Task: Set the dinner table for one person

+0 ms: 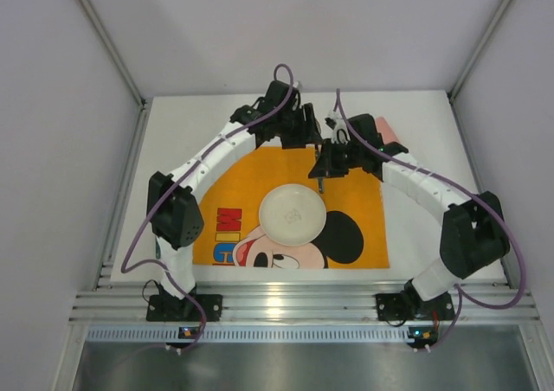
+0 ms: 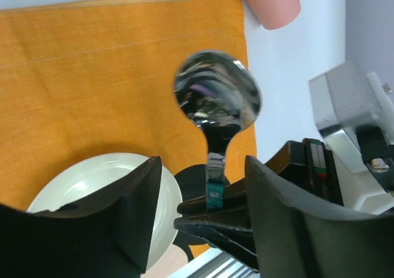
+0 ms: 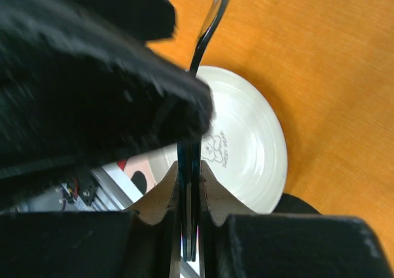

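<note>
Dinner table surface (image 1: 169,127) with mat and plate on it, and a spoon (image 2: 217,93) held above.
The white surface fills your top view and carries the orange cartoon mat (image 1: 234,183). The white plate (image 1: 293,214) sits on the mat's near half, and a pink cup (image 2: 271,4) stands just beyond its far right corner. Your right end effector (image 3: 189,176) is clamped on the spoon's handle. Your left end effector (image 2: 203,164) has its fingers apart, one on each side of that handle.
</note>
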Robot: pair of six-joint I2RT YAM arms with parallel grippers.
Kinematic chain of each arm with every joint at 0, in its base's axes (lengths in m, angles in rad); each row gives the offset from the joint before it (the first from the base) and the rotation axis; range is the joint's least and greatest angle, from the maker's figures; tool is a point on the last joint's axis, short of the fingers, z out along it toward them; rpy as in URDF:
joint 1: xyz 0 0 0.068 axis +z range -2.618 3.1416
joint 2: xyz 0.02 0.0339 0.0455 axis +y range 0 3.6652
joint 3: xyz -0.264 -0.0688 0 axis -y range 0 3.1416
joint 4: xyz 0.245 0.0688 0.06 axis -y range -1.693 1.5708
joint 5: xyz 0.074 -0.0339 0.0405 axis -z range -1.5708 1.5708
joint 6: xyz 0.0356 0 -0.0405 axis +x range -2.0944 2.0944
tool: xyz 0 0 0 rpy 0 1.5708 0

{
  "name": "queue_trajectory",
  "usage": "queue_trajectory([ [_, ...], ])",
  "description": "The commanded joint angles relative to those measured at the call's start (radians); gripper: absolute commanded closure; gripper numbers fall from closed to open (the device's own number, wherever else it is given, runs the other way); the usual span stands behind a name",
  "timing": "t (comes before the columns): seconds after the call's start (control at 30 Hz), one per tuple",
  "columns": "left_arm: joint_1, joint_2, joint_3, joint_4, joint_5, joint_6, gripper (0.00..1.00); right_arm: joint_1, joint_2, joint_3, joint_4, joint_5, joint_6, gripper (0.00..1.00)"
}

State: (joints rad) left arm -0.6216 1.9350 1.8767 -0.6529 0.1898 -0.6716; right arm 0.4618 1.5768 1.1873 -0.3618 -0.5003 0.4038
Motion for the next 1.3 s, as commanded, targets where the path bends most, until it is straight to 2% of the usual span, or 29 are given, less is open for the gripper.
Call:
queue_trajectory([
  [0.0, 0.008, -0.033, 0.016, -0.038, -0.077, 0.044, 0.36, -0.012, -0.078, -0.021, -0.002, 0.063, -0.003, 1.0],
  [0.03, 0.011, -0.04, 0.009, -0.06, -0.123, 0.078, 0.26, -0.02, -0.08, -0.02, -0.017, 0.077, 0.001, 1.0],
  [0.07, 0.028, -0.066, -0.032, -0.082, -0.157, 0.09, 0.21, -0.029, -0.08, -0.017, -0.035, 0.08, 0.001, 1.0],
  [0.13, 0.068, -0.111, -0.112, -0.097, -0.181, 0.112, 0.2, -0.055, -0.087, -0.017, -0.092, 0.086, 0.004, 1.0],
  [0.17, 0.129, -0.169, -0.216, -0.091, -0.181, 0.115, 0.2, -0.061, -0.101, -0.028, -0.107, 0.095, 0.003, 1.0],
  [0.23, 0.199, -0.229, -0.325, -0.077, -0.182, 0.124, 0.2, -0.075, -0.109, -0.035, -0.166, 0.111, -0.005, 1.0],
  [0.27, 0.276, -0.279, -0.412, -0.086, -0.181, 0.125, 0.2, -0.078, -0.106, -0.043, -0.192, 0.117, -0.01, 1.0],
  [0.37, 0.403, -0.338, -0.529, -0.158, -0.292, 0.158, 0.2, -0.086, -0.083, -0.089, -0.285, 0.131, -0.016, 1.0],
  [0.47, 0.498, -0.369, -0.606, -0.191, -0.344, 0.207, 0.21, -0.1, -0.067, -0.167, -0.299, 0.126, 0.004, 1.0],
  [0.67, 0.652, -0.378, -0.656, -0.238, -0.414, 0.234, 0.22, -0.121, 0.027, -0.225, -0.301, 0.108, 0.032, 1.0],
  [0.83, 0.704, -0.392, -0.66, -0.263, -0.463, 0.274, 0.22, -0.123, 0.066, -0.265, -0.281, 0.083, 0.044, 1.0],
  [0.9, 0.726, -0.4, -0.668, -0.263, -0.467, 0.286, 0.22, -0.121, 0.075, -0.275, -0.279, 0.085, 0.044, 0.91],
  [0.97, 0.752, -0.41, -0.679, -0.263, -0.467, 0.299, 0.22, -0.121, 0.072, -0.282, -0.282, 0.094, 0.052, 0.65],
  [1.03, 0.761, -0.416, -0.682, -0.261, -0.47, 0.299, 0.22, -0.12, 0.066, -0.284, -0.289, 0.097, 0.059, 0.57],
  [1.27, 0.769, -0.412, -0.697, -0.264, -0.512, 0.293, 0.22, -0.121, 0.022, -0.246, -0.39, 0.137, 0.04, 0.53],
])
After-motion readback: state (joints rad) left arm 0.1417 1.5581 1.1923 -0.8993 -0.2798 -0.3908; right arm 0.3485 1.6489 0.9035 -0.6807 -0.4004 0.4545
